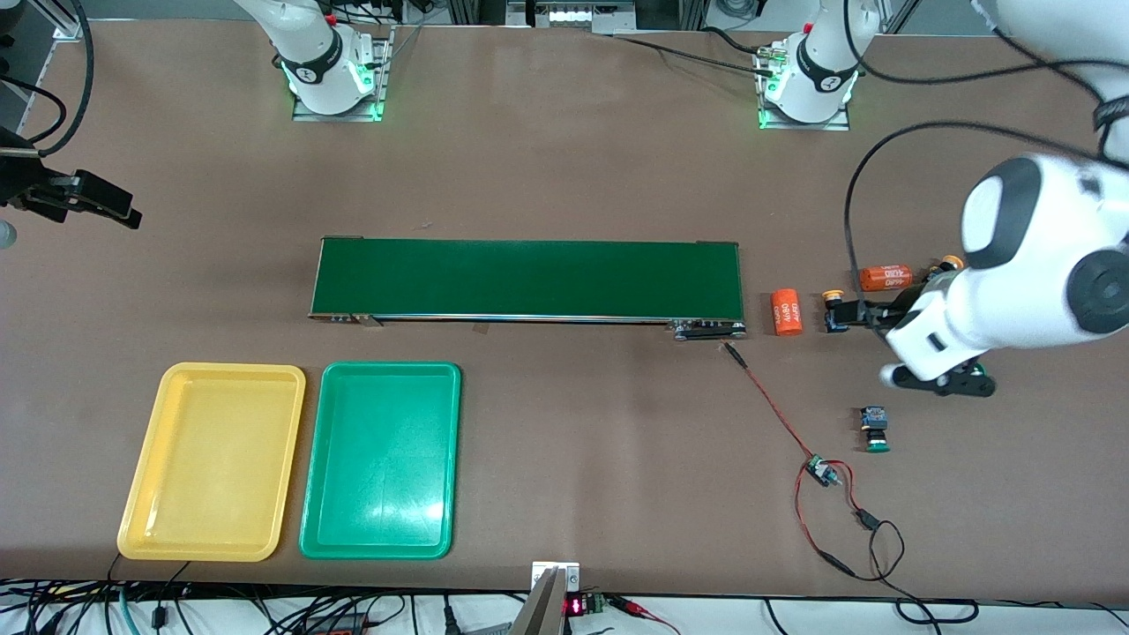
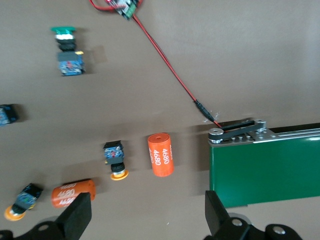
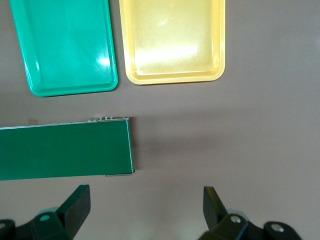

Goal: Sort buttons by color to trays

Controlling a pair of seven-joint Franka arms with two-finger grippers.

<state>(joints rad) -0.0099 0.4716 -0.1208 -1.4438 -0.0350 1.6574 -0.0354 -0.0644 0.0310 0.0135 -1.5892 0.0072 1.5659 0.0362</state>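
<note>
Four buttons lie on the table at the left arm's end. One yellow button [image 1: 832,309] [image 2: 116,161] lies beside an orange cylinder, the other yellow button [image 1: 948,263] [image 2: 22,200] lies farther toward the table's end. One green button [image 1: 875,429] [image 2: 65,50] lies nearer the front camera. The second green button [image 1: 976,369] is mostly hidden under the left hand. My left gripper [image 1: 873,313] [image 2: 145,210] is open and empty, up in the air over them. The yellow tray [image 1: 212,459] [image 3: 172,40] and green tray [image 1: 379,459] [image 3: 65,45] are empty. My right gripper [image 1: 97,198] [image 3: 145,205] is open and waits at the right arm's end.
A long dark-green conveyor belt [image 1: 529,278] [image 2: 265,170] [image 3: 65,150] lies across the middle. Two orange cylinders [image 1: 786,311] [image 1: 886,278] lie among the buttons. A red-black wire with a small board [image 1: 820,470] runs from the belt's end toward the front edge.
</note>
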